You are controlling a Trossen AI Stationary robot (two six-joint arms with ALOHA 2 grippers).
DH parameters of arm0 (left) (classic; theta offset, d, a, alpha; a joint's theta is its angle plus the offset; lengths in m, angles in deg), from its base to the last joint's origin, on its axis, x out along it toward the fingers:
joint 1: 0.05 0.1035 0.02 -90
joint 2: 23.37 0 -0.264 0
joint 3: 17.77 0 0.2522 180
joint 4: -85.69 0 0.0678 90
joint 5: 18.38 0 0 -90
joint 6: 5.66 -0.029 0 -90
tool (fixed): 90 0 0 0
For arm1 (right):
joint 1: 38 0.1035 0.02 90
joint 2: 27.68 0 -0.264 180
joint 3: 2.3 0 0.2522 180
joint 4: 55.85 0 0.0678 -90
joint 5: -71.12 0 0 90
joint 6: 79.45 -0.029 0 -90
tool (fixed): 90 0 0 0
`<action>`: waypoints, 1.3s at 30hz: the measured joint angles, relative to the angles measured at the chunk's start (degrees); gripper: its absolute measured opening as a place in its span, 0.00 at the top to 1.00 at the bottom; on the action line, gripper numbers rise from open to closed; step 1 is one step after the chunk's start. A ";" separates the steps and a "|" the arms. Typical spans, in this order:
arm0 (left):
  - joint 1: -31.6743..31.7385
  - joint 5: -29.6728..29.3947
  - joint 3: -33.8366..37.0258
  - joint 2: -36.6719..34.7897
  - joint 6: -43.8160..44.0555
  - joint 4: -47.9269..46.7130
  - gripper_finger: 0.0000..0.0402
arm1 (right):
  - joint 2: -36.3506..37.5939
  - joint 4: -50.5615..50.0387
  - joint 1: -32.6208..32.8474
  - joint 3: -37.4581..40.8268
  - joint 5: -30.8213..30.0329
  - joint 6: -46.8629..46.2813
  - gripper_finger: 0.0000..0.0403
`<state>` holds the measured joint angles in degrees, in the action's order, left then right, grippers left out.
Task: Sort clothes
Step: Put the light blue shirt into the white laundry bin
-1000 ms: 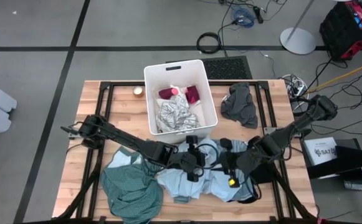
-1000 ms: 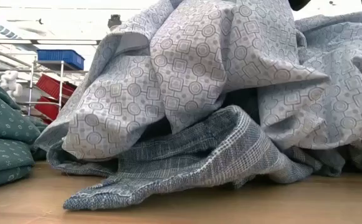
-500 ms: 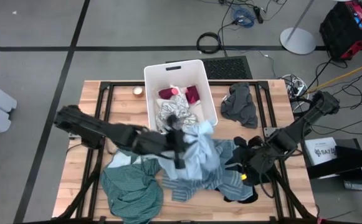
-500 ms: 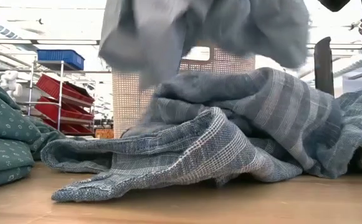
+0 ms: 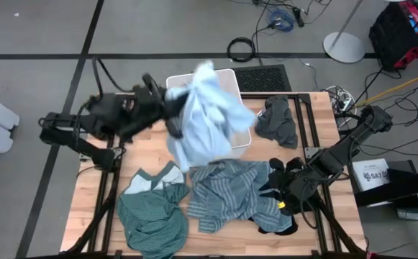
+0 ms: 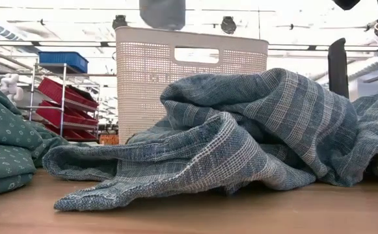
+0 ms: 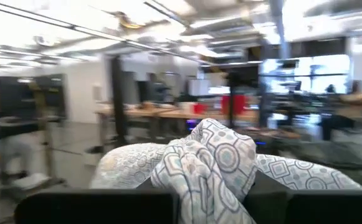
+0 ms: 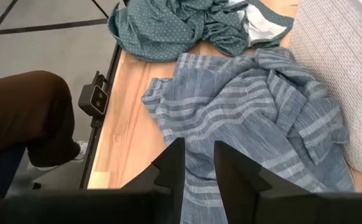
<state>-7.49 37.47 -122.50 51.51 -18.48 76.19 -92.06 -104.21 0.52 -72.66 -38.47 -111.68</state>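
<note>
Left gripper [image 5: 171,115] lifts light blue garment [image 5: 205,115]; wrist view reveals its pattern.

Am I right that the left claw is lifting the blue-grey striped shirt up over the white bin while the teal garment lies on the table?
Not quite: the high view shows the left claw lifting the light blue patterned garment over the white bin. The blue-grey striped shirt lies on the table beside the teal garment.

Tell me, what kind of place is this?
Probably a robotics lab or workshop. A wooden table sits on a bare taped floor, loose cables trail behind it, and shelves with storage bins line the room.
</note>
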 joint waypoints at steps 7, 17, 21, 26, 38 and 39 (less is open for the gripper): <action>11.90 1.51 0.00 0.61 2.18 -0.25 0.91 | 0.00 0.99 -0.04 0.00 -0.03 1.58 0.81; 24.07 8.62 0.03 5.62 13.20 -5.68 0.91 | 0.00 2.26 -0.06 0.00 -3.06 4.85 0.81; 26.55 9.32 0.04 8.44 15.50 -14.22 0.91 | -0.02 2.26 -0.04 0.00 -3.05 4.85 0.81; 28.49 10.54 0.05 12.69 15.58 -25.06 0.91 | -0.02 2.17 -0.04 0.00 -2.96 5.46 0.81; 27.99 22.13 0.11 25.96 17.03 -30.06 0.91 | -0.02 2.17 -0.04 0.00 -2.87 5.48 0.81; 27.96 22.73 0.11 26.74 17.03 -30.45 0.91 | -0.02 2.17 -0.04 0.00 -2.87 5.48 0.81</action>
<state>20.47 60.21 -122.38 78.25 -1.45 45.74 -92.09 -102.04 0.48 -72.66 -41.34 -106.19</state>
